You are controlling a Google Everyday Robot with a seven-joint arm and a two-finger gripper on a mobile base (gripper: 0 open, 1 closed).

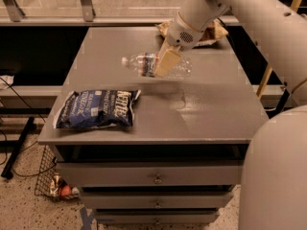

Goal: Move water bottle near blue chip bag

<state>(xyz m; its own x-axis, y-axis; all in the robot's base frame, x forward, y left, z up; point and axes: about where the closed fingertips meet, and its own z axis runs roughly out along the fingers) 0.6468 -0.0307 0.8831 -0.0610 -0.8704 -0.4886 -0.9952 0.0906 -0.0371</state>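
Over grey table (pixel 201 114), claw (pixel 163 65) grips level water bottle (pixel 143 63) (cap (pixel 125 61) left)

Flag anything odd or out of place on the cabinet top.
Nothing spilled or damaged. The water bottle is on its side, cap pointing left, but only because the gripper holds it over the top. The blue chip bag lies flat near the front left corner; another bag sits partly hidden behind the arm.
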